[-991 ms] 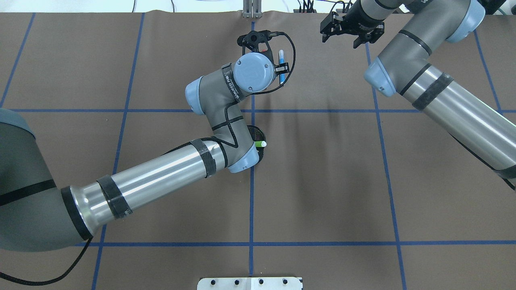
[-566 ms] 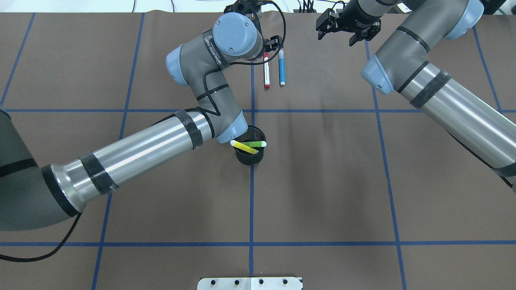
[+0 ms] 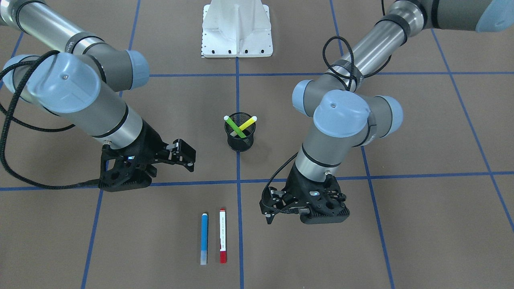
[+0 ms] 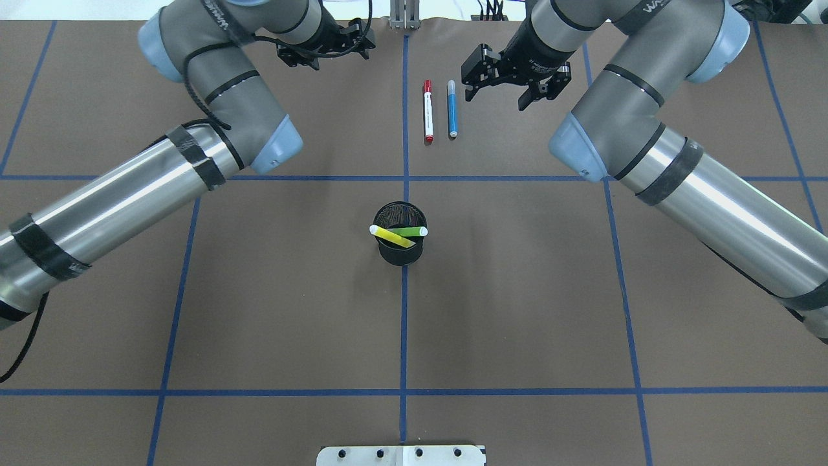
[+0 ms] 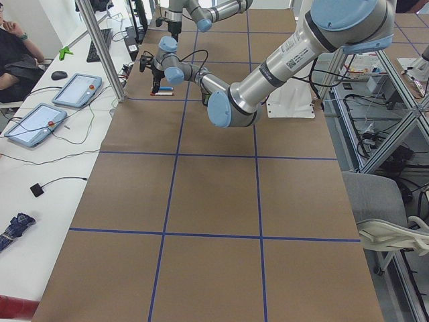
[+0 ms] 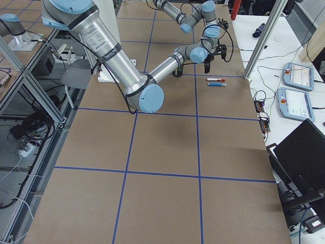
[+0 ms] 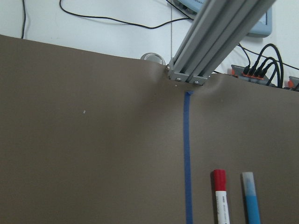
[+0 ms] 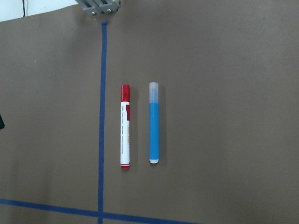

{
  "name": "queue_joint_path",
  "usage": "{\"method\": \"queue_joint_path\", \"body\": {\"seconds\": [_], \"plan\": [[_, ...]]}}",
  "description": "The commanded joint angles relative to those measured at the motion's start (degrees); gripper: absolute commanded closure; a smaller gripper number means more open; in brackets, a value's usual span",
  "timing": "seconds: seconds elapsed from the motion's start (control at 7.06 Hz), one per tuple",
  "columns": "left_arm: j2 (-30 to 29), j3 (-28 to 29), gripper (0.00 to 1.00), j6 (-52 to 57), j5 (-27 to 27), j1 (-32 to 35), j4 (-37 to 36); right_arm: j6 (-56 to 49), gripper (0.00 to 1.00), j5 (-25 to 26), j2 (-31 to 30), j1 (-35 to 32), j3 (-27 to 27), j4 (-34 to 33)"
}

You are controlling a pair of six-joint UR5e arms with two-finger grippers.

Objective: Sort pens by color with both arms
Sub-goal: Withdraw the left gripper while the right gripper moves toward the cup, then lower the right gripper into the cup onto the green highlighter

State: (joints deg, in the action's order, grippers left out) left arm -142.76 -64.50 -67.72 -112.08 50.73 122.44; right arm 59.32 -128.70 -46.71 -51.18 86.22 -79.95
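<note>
**Desk:** Where are the pens, seen from overhead?

**Photographer:** Two lie flat on the brown table (image 4: 259, 291), at 12 o'clock from the black mesh cup (image 4: 400, 254). The white marker (image 4: 427, 111) with red caps sits just at 3 o'clock of the centre tape line (image 4: 405, 149). The blue highlighter (image 4: 452, 109) lies parallel at the marker's 3 o'clock, just beside it, with a narrow gap between them. Both have their long axes running from 12 to 6 o'clock.

**Desk:** And the other two?

**Photographer:** They stand crossed in the cup at the table's middle. The green highlighter (image 4: 410, 231) leans with its pale end toward 3 o'clock. The yellow highlighter (image 4: 392, 237) leans with its pale end toward 9 o'clock.

**Desk:** What about the arms?

**Photographer:** The right gripper (image 4: 497, 96) hovers at 3 o'clock of the blue highlighter, near it, jaws spread and empty. The left gripper (image 4: 326, 46) hangs at 10 o'clock of the white marker, well apart from it, near the table's far edge. Its jaws are also released and hold nothing.
</note>
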Motion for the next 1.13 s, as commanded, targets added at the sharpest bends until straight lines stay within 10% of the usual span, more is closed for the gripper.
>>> {"method": "queue_joint_path", "body": {"seconds": [0.0, 0.57, 0.99], "plan": [[6.41, -5.26, 0.0, 5.27, -9.7, 5.24, -0.27, -0.95, 0.0, -0.15, 1.27, 5.27, 7.71, -12.29], [11.44, -9.75, 0.0, 8.39, -11.58, 7.45, -0.18, -21.38, 0.0, 6.95, 10.99, 14.94, 6.51, -31.16], [14.34, -11.7, 0.0, 9.26, -12.99, 9.21, -0.1, -30.01, 0.02, 9.68, 14.62, 16.11, -3.05, -32.98]]}}
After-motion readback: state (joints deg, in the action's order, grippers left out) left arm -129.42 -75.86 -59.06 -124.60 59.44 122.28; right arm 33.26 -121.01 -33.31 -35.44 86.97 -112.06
